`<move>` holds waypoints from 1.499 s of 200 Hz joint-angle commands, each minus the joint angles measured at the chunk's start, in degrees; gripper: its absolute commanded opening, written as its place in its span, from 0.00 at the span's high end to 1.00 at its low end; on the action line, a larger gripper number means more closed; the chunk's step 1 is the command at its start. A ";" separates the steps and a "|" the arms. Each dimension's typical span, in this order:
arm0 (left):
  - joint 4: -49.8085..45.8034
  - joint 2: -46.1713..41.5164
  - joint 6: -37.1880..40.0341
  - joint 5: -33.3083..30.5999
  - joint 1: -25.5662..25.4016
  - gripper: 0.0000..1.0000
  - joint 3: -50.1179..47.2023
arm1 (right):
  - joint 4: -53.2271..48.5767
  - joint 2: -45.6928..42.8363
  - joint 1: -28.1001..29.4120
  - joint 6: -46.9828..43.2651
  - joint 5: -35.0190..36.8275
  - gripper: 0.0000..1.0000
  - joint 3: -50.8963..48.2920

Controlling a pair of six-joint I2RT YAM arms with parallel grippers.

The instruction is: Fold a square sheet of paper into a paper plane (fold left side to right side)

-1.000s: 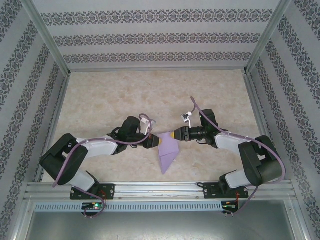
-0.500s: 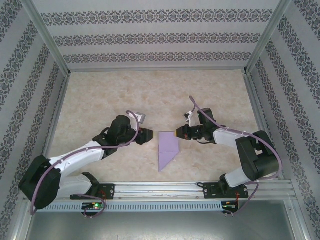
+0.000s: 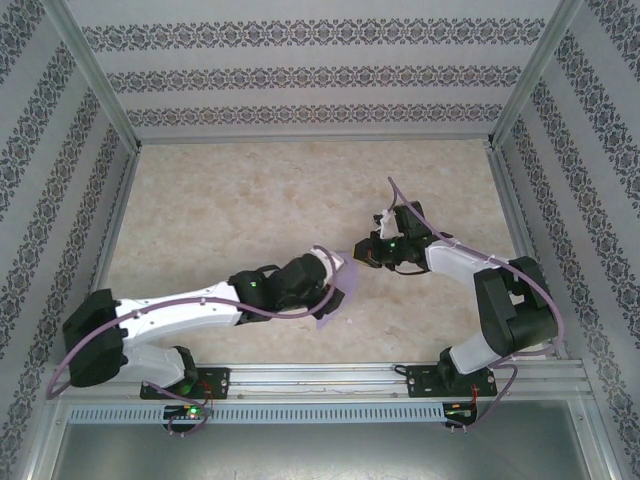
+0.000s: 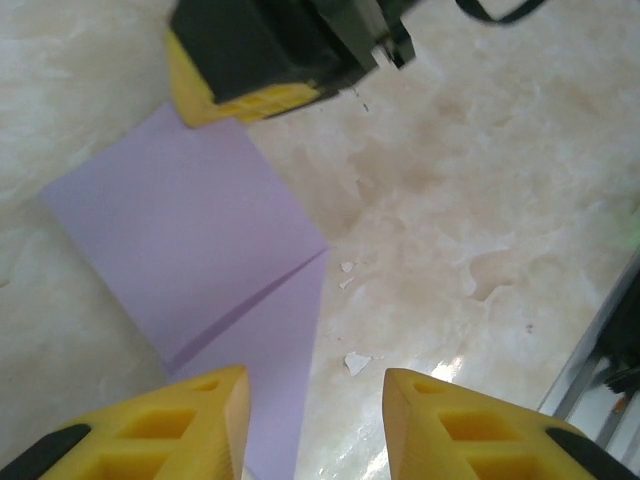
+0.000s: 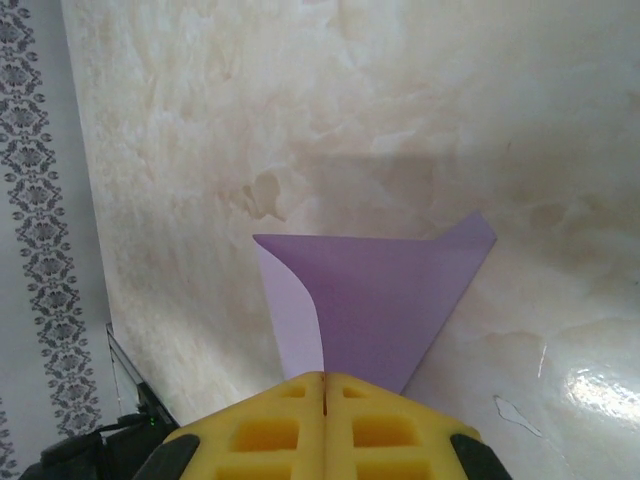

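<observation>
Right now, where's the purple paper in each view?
Top external: purple paper near centre, partly under the left arm.
Left wrist: paper left of centre.
Right wrist: paper mid-frame.
Shared landmark: right gripper pinching its edge.

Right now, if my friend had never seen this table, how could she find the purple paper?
Find the beige marble table, then its middle front, where the left gripper and right gripper face each other. The paper is pinched in the right gripper's yellow tips: a thin lavender sheet folded to a point with one slanted crease, unlike the chunky grippers beside it.
</observation>
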 commanded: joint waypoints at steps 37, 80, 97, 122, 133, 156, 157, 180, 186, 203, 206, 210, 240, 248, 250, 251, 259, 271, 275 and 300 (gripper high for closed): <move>-13.98 17.42 0.85 -14.13 -8.14 0.57 12.83 | -3.02 1.78 -0.31 2.66 3.10 1.00 1.30; -18.66 23.93 -1.87 -21.75 -9.87 0.56 17.61 | -2.77 2.58 -0.49 2.61 3.46 1.00 0.86; -19.04 25.23 -2.55 -23.20 -9.92 0.55 17.47 | -2.39 3.02 -0.48 2.86 3.22 1.00 0.86; -19.88 27.57 -3.10 -23.77 -9.91 0.55 18.08 | -2.15 3.36 -0.27 3.20 3.38 1.00 1.00; -20.05 28.72 -3.24 -23.94 -9.92 0.54 18.41 | -2.11 3.61 -0.14 3.22 3.46 1.00 1.03; -21.26 30.55 -4.07 -25.05 -9.88 0.53 19.13 | -2.14 4.36 -0.01 3.13 3.64 1.00 1.21; -21.32 30.59 -4.13 -25.12 -9.90 0.53 19.14 | -2.14 4.41 0.01 3.14 3.64 1.00 1.21; -22.38 31.54 -5.21 -26.20 -9.84 0.55 19.35 | -2.11 4.88 0.04 3.05 3.72 1.00 1.21; -22.53 31.75 -5.36 -26.29 -9.82 0.56 19.39 | -2.12 4.98 0.04 2.97 3.86 1.00 1.20; -22.96 32.14 -5.91 -26.97 -9.84 0.60 19.32 | -2.16 5.24 0.04 2.88 3.98 1.00 1.20; -23.09 32.17 -6.04 -27.18 -9.85 0.61 19.33 | -2.09 5.29 0.04 2.86 3.99 1.00 1.21; -23.26 32.20 -6.23 -27.43 -9.83 0.62 19.33 | -2.08 5.33 0.10 2.88 3.99 1.00 1.21; -23.75 32.29 -6.70 -28.46 -9.83 0.72 19.33 | -2.20 5.86 0.12 2.70 3.99 1.00 1.30; -23.57 32.29 -6.71 -28.36 -9.83 0.75 19.25 | -2.15 6.01 0.13 2.63 4.08 1.00 1.30; -23.46 32.29 -6.66 -28.35 -9.83 0.76 19.24 | -2.21 6.03 0.12 2.62 4.15 1.00 1.30; -23.43 32.29 -6.66 -28.31 -9.88 0.76 19.19 | -2.22 6.03 0.12 2.57 4.16 1.00 1.30; -23.19 32.29 -6.57 -28.12 -9.83 0.79 19.01 | -2.17 6.21 0.12 2.53 4.20 1.00 1.32; -22.97 32.29 -6.63 -27.96 -9.83 0.84 18.89 | -2.25 6.43 0.12 2.40 4.38 1.00 1.38; -22.87 32.33 -6.65 -27.92 -9.83 0.86 18.89 | -2.25 6.47 0.14 2.35 4.51 1.00 1.38; -22.02 32.16 -6.65 -27.38 -9.75 0.92 18.55 | -2.32 6.40 -0.13 1.92 5.10 1.00 1.23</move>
